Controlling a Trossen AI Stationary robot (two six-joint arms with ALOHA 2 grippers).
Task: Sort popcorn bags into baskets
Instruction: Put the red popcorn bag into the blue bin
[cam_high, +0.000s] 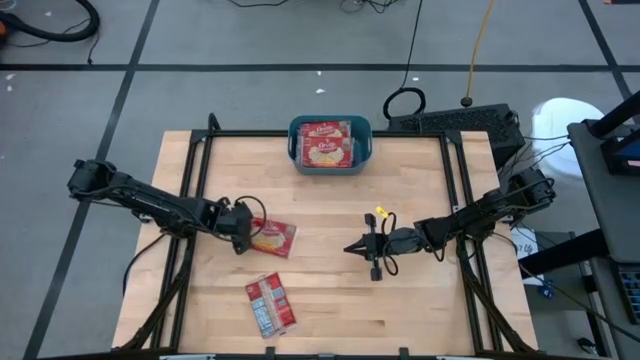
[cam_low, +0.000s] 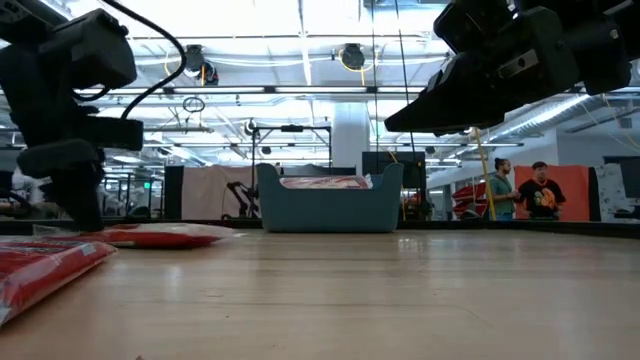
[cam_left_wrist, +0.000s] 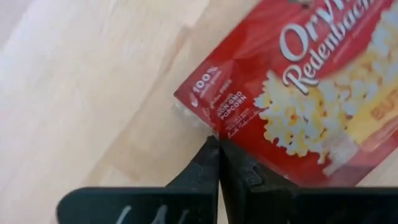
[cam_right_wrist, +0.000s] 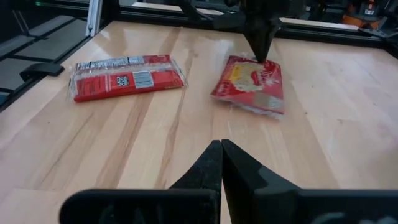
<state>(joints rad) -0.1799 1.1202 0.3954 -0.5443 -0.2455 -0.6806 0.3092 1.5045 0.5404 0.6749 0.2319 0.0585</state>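
A red popcorn bag (cam_high: 274, 238) lies flat, label up, left of the table's middle. My left gripper (cam_high: 248, 232) stands at its left edge, shut, fingertips (cam_left_wrist: 214, 146) on that edge. A second bag (cam_high: 270, 305) lies back up near the front edge, touched by nothing. The teal basket (cam_high: 296, 150) stands at the far edge with red bags (cam_high: 328, 143) inside. My right gripper (cam_high: 350, 246) hovers shut and holding nothing right of centre, pointing at the first bag (cam_right_wrist: 252, 84). My left gripper is shut on the bag's left edge seam (cam_left_wrist: 208, 127), near one corner, only at the fingertips. The fingers come steeply from above, slanting in from the table's left. The bag lies flat on the table. The tips hide how much of the seam sits between them.
Bare wood lies between the bags and the basket (cam_low: 330, 210). A black frame rail (cam_high: 195, 170) runs along the table's left side, another along the right. A yellow-tagged cable (cam_high: 380, 213) hangs by the right arm. People stand in the room beyond the table.
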